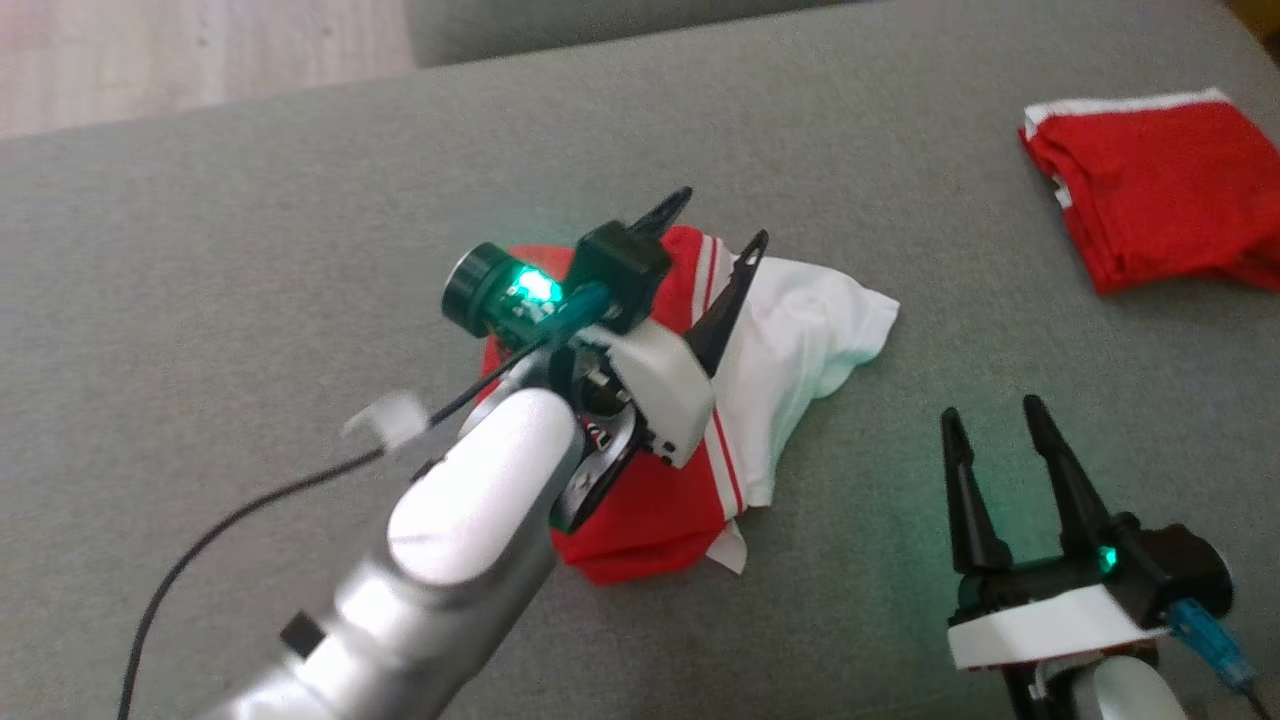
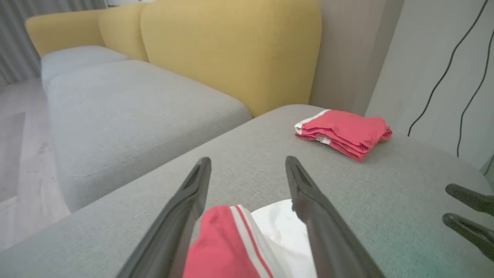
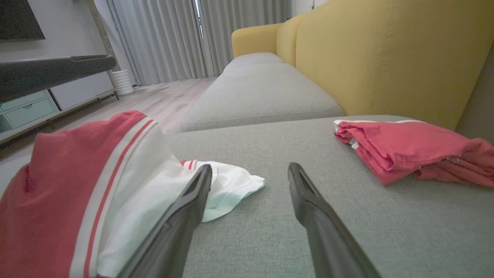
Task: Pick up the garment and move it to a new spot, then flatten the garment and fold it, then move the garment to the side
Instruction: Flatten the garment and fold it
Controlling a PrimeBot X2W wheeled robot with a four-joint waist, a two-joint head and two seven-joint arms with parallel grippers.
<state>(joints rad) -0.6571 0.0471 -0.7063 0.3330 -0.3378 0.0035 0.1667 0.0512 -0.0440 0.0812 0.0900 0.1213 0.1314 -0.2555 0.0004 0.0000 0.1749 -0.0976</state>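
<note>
1. Left forearm (image 1: 470, 520) reaches in from the lower left.
2. Left gripper (image 1: 723, 217) hangs over the garment (image 1: 800, 320), jaws apart, gripping nothing.
3. Garment, red and white, lies crumpled mid-cushion (image 1: 250, 250).
4. Right gripper (image 1: 990, 410) hovers just right of it, jaws apart, empty.
5. Folded pile (image 1: 1160, 190) sits well apart, far right.

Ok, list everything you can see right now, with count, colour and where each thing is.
cushion: one, grey, under both garments
crumpled garment: one, red and white with stripes, middle of the cushion
folded garment: one, red with white trim, far right of the cushion
sofa back: one, yellow, beyond the cushion
floor: one, pale wood, beside the sofa
left pincer: one, dark, open, over the crumpled garment
right pincer: one, dark, open, over bare cushion to its right
</note>
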